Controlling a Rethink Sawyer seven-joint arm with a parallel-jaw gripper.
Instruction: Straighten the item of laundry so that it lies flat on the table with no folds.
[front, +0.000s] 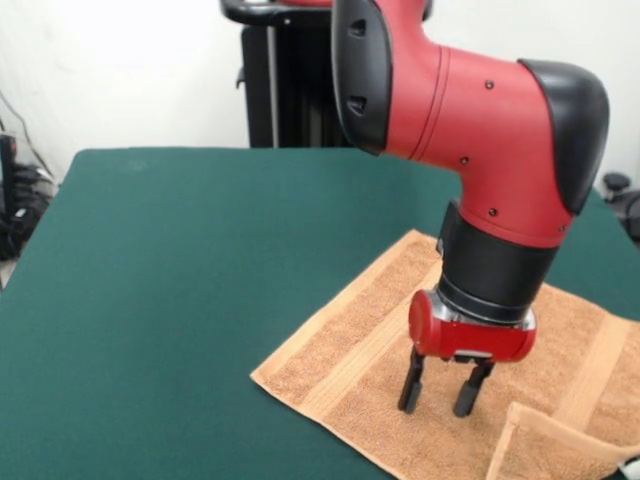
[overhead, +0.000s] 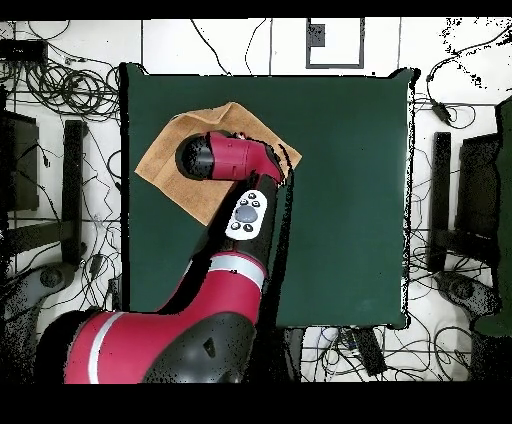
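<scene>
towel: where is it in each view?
Front view: towel at lower right, one corner folded over at the bottom edge, claw open over it.
Overhead view: towel at upper left of the table, partly under the arm.
Shared landmark: the red arm above it.

In the front view the towel (front: 370, 340) is cut off by the right and the bottom edge, so its full outline does not show there. A corner is folded over at the bottom right, and it hides the cloth below it. In the overhead view the arm (overhead: 225, 158) covers the middle of the towel (overhead: 165, 165) and also the gripper. The worktop (front: 180, 260) is cut off at the bottom of the front view.
</scene>
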